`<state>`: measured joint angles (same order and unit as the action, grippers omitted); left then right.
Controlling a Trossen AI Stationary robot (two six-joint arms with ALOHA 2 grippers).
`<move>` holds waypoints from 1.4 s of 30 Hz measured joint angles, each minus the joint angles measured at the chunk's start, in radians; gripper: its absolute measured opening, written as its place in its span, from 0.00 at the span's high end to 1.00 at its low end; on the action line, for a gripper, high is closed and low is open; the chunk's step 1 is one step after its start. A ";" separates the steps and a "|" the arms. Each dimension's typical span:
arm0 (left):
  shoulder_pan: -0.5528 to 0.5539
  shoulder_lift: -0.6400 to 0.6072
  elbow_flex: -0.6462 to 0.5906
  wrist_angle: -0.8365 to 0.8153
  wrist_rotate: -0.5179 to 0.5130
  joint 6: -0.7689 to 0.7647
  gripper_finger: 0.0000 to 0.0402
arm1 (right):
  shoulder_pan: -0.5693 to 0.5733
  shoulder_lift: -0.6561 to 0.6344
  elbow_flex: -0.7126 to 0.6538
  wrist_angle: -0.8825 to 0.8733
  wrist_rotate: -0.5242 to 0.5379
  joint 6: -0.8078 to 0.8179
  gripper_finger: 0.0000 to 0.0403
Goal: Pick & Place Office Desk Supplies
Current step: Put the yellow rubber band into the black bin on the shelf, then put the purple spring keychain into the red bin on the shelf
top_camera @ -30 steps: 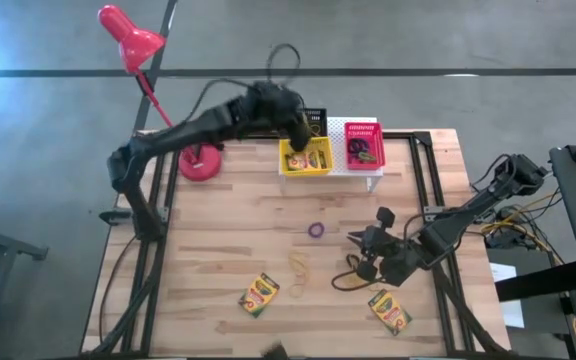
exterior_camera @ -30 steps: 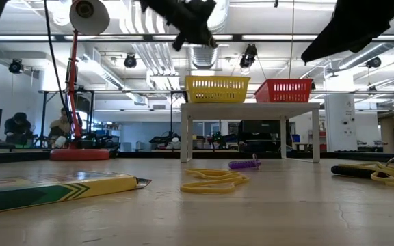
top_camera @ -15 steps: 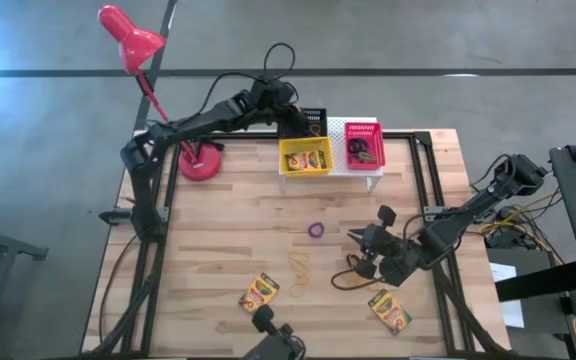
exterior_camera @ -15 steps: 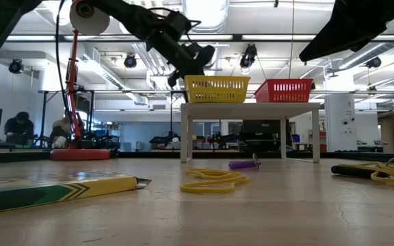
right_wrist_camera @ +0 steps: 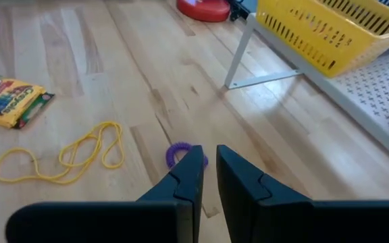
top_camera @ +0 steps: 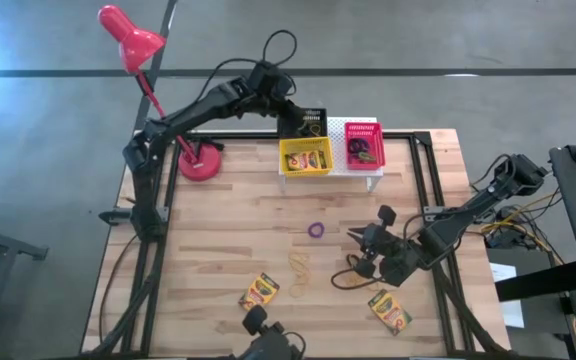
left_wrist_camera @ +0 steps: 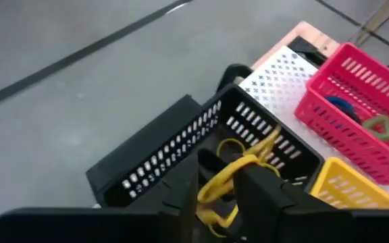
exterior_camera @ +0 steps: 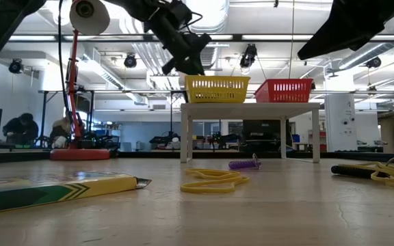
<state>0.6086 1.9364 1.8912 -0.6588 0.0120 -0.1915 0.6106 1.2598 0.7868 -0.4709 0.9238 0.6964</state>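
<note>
1. My left claw (left_wrist_camera: pixel 218 185) hangs over the black basket (left_wrist_camera: pixel 208 145), fingers a little apart, a yellow rubber band (left_wrist_camera: pixel 231 169) draped between them and down into the basket.
2. Best move, I judge: open wider so the band falls clear, then lift straight up.
3. Watch for the band snagging a finger.
4. My right claw (right_wrist_camera: pixel 206 177) waits near the purple ring (right_wrist_camera: pixel 179 154) on the surface, fingers nearly together, holding nothing.

Counts of the desk supplies on the table.
Three baskets are seen: one yellow (top_camera: pixel 305 157), one pink-red (top_camera: pixel 363 145), one black (top_camera: pixel 311 121). Two loose crayon boxes are counted (top_camera: pixel 260 294) (top_camera: pixel 389 310) (top_camera: pixel 311 158), and one purple ring (top_camera: pixel 315 230). Rubber bands (top_camera: pixel 299 265) cannot be counted.
</note>
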 joint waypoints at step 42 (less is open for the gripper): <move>-0.737 -0.367 -0.493 0.004 -0.406 0.057 0.77 | 0.037 0.004 -0.124 0.040 -0.261 0.326 0.90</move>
<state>-0.1283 1.5694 1.3983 -0.6549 -0.3936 -0.1348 0.6472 1.2640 0.6626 -0.4311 0.6632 1.0222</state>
